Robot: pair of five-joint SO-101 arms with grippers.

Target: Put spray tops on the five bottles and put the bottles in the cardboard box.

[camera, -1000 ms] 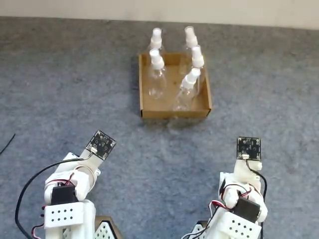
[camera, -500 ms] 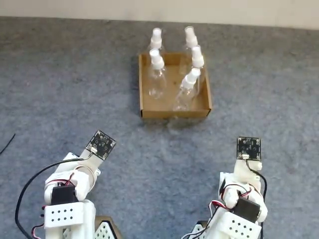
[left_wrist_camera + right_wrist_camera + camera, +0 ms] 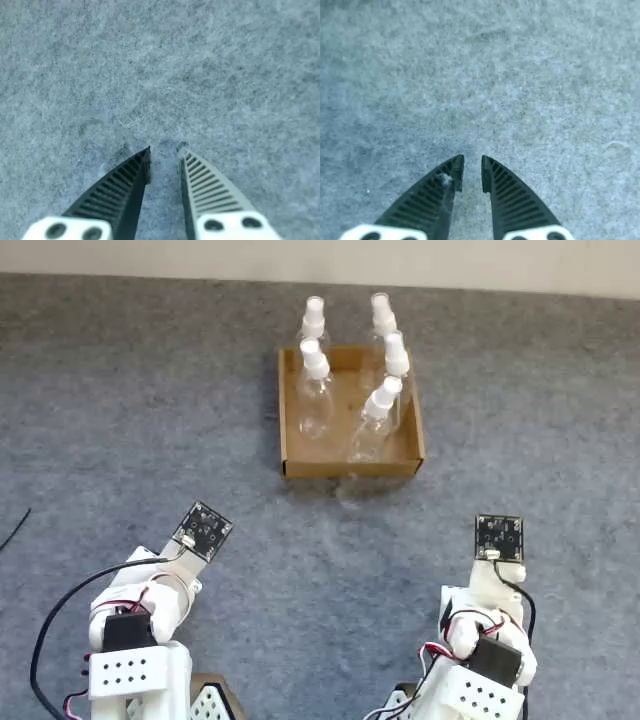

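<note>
The cardboard box [image 3: 350, 468] is sitting at the far middle of the grey mat [image 3: 120, 420], near the mat's far edge. All five bottles are wearing spray tops. One bottle [image 3: 315, 405] is standing upright in the box's left half. A second bottle [image 3: 372, 430] is leaning in the right half, and a third [image 3: 396, 355] is standing behind it. The last two bottles [image 3: 314, 315] [image 3: 382, 312] are showing at the far wall, and I cannot tell whether they are standing inside it or just behind it.

A broad stretch of bare mat is lying between the box's near wall and both arms, with more on either side of the box. A thin black cable [image 3: 12, 528] is crossing the mat's left edge, well apart from the box.

The left arm [image 3: 150, 610] and the right arm [image 3: 490, 620] are sitting folded at the near edge. The left gripper [image 3: 165, 149] is pointing down at bare mat, with a narrow gap between its fingers and nothing in it. The right gripper [image 3: 472, 159] is doing the same, with a still slimmer gap.

Nothing is differing from a second ago: arms, box and bottles are keeping their places.
</note>
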